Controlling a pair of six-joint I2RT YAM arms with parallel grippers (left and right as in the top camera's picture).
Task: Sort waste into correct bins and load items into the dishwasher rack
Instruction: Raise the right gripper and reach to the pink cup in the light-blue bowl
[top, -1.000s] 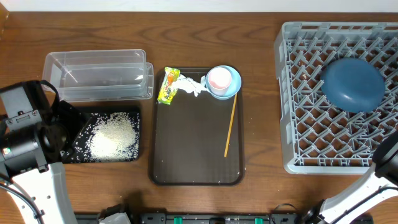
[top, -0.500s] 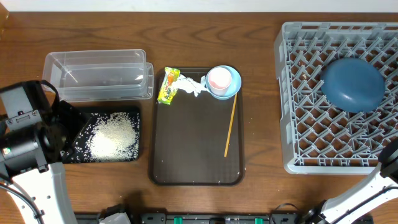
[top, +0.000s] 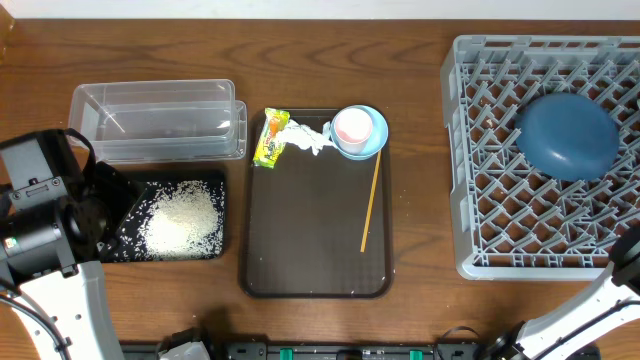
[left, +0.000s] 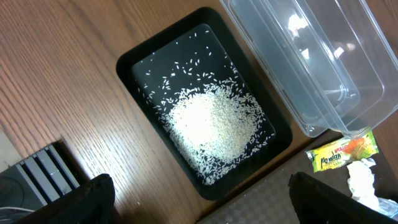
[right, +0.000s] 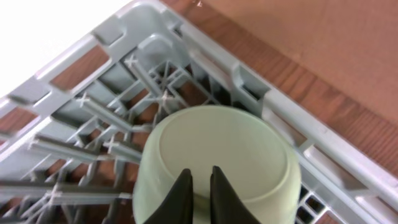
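A pale bowl (right: 217, 163) is seen upside down in a corner of the dishwasher rack (right: 93, 118), directly beneath the right gripper (right: 200, 180), whose fingers are nearly pressed together, gripping nothing. Its base looks smooth and round.

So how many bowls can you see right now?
3. A dark blue bowl lies upside down in the rack. A pale blue bowl on the brown tray holds a pink cup. A pale bowl shows in the right wrist view.

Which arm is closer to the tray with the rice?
Left. Its gripper hovers directly above the black tray of rice; the right gripper is over the rack opposite.
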